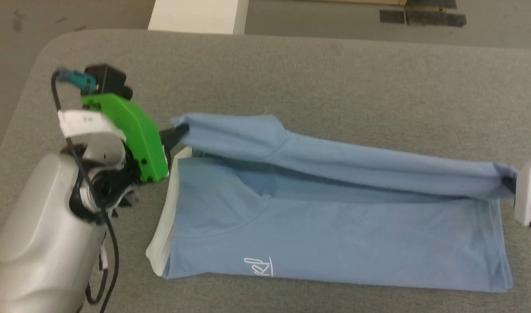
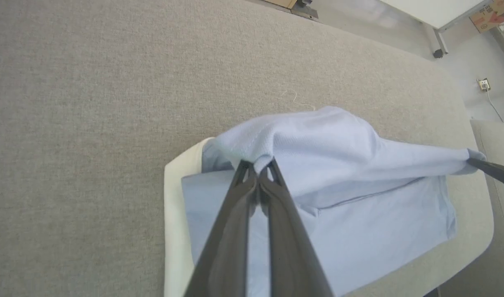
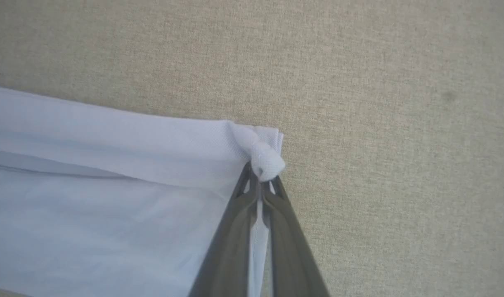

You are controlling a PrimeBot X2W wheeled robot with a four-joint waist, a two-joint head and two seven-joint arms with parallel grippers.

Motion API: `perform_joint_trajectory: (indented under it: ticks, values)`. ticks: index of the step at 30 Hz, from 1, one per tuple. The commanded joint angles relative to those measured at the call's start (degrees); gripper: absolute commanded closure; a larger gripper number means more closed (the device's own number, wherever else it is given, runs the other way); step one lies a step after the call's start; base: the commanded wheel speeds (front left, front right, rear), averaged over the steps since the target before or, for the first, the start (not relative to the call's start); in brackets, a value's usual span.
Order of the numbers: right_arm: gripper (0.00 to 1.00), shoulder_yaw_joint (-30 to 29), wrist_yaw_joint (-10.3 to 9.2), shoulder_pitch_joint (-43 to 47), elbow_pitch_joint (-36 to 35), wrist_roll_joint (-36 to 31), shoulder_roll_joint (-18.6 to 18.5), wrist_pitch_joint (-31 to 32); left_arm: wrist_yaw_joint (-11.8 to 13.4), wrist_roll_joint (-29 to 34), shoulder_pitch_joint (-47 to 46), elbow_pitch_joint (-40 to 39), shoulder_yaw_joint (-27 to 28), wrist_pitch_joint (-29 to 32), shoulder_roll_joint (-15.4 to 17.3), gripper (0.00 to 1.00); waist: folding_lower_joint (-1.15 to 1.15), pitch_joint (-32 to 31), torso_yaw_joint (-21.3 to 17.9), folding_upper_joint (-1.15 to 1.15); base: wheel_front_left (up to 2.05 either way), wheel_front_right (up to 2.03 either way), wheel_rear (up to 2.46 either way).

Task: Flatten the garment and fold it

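- Setting: robotics lab or test room, not a home.
- Work surface: large table [image 1: 291, 65] covered in grey felt, with rounded corners.
- Robot arm [image 1: 43, 243] carries a green bracket [image 1: 135, 130] and an exposed cable [image 1: 113, 256].
- Bare grey floor [image 2: 359, 16]; white table leg [image 2: 430, 37] on a castor; wall socket [image 2: 484, 84].

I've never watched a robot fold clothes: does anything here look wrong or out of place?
Nothing is damaged or spilled. The garment has its far edge raised off the table, pinched at one end by the left gripper and at the other by the right gripper, probably mid-fold.
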Motion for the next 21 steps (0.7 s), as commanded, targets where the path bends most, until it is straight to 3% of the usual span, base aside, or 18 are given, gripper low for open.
perform_joint_trajectory:
  ticks: [1,11,21]
  values:
    - [1.0,-0.27,-0.08,1.89,0.19,0.52,0.42,-0.43,0.86,-0.78,2.88,-1.39,0.91,-0.76,0.55,1.0,0.0,-2.86,0.3,0.0,0.0,0.0,0.0]
    - [1.0,-0.64,-0.08,9.02,0.49,1.5,2.12,-2.03,4.84,-4.36,18.91,-7.4,3.64,-3.38,0.82,1.0,0.0,-4.54,0.57,0.0,0.0,0.0,0.0]
    - [1.0,0.77,-0.08,11.95,3.33,0.8,3.69,-3.68,6.07,-6.2,24.3,-0.8,3.44,-4.24,-1.22,1.0,0.0,-3.89,-0.07,0.0,0.0,0.0,0.0]
